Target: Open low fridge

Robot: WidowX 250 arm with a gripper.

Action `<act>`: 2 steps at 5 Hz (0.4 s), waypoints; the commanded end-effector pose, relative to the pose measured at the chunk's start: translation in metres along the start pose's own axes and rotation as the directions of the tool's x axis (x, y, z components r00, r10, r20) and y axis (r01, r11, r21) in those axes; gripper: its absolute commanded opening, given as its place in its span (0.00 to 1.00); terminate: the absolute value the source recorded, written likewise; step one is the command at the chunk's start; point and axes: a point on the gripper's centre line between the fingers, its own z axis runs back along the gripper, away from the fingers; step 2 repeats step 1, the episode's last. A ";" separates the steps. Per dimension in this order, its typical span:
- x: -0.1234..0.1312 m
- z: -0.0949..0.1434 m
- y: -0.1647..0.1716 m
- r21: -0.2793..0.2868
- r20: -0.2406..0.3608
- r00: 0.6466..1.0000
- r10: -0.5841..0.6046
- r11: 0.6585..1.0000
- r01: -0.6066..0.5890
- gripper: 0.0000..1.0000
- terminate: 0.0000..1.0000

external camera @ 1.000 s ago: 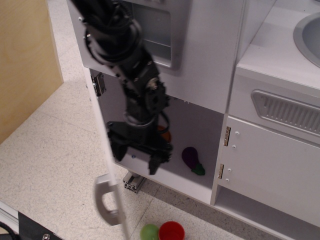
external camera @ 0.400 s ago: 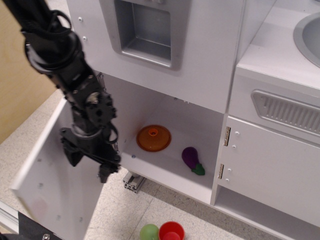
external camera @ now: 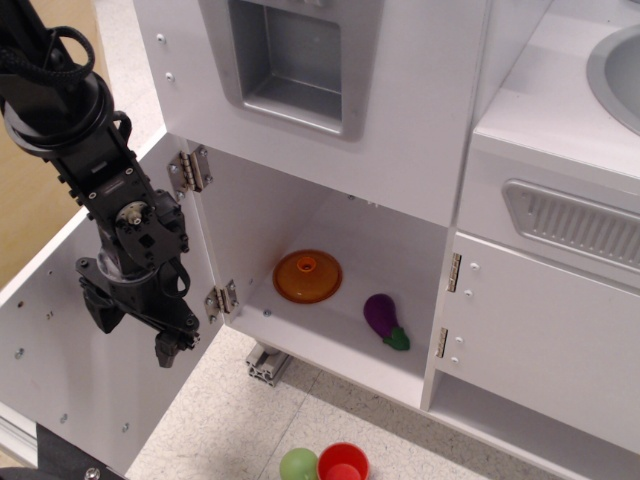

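The low fridge door point(external camera: 70, 340) stands swung wide open to the left, its white inner face toward the camera; its handle is hidden. The white compartment point(external camera: 330, 250) is exposed, with an orange lid-like dish point(external camera: 307, 275) and a purple eggplant toy point(external camera: 384, 319) on its floor. My black gripper point(external camera: 135, 328) hangs in front of the open door's inner face, just left of the hinges point(external camera: 220, 297). Its fingers point(external camera: 168, 345) are spread apart with nothing between them.
The silver panel with the recessed dispenser point(external camera: 295, 60) is above the compartment. A white cabinet door with brass hinges point(external camera: 540, 340) and a vent strip point(external camera: 575, 225) are to the right. A green ball point(external camera: 298, 465) and a red cup point(external camera: 343, 463) lie on the floor. A wooden panel point(external camera: 40, 190) stands at left.
The arm has moved left and the fridge door has swung from roughly edge-on to wide open. The compartment and the orange dish have come into full view.
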 end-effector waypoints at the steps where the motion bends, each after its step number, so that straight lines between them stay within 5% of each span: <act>1: 0.005 0.014 0.010 0.022 0.050 0.999 0.006 1.000 -0.007 1.00 1.00; 2: 0.005 0.014 0.010 0.022 0.050 0.999 0.006 1.000 -0.007 1.00 1.00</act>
